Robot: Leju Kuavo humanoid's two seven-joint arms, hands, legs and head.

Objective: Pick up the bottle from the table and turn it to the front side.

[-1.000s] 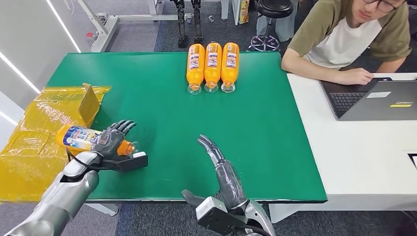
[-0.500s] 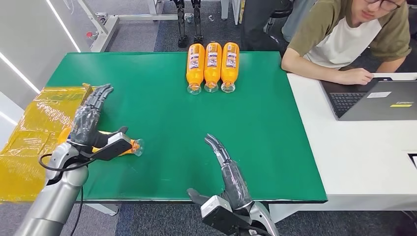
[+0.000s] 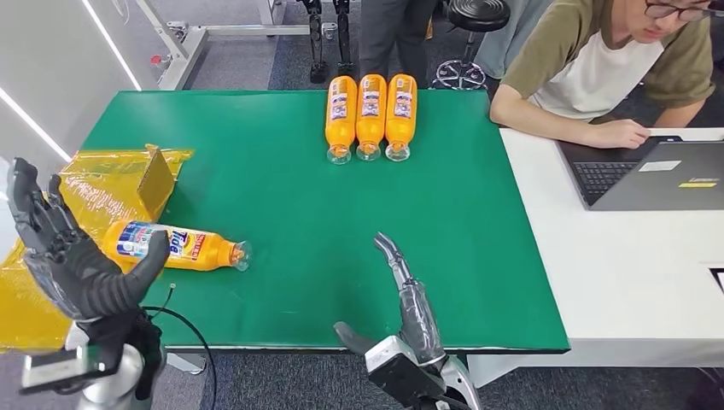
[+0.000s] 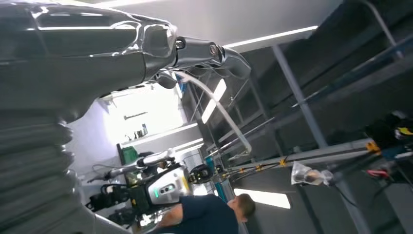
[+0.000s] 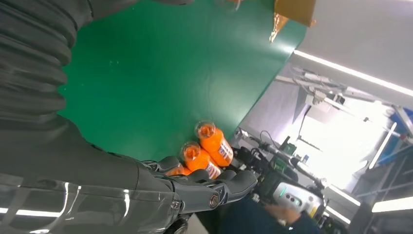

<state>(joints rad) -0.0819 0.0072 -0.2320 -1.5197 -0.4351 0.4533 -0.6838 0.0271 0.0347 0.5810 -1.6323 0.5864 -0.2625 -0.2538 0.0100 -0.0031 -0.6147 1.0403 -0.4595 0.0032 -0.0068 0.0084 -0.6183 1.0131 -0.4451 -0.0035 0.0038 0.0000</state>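
Your bottle (image 3: 175, 246) lies on its side at left edge of green tabletop (image 3: 282, 205), label up, cap toward centre, base on yellow wrapping (image 3: 51, 231). Your left hand (image 3: 72, 256) raised off near-left corner, fingers spread, holding nothing. Right hand (image 3: 405, 299) at near edge, fingers straight and together, thumb out, empty. Three bottles (image 3: 370, 115) side by side at far edge.

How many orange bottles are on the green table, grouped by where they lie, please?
Bottles in the far row: 3
Bottle lying alone near the yellow wrap: 1
Total: 4
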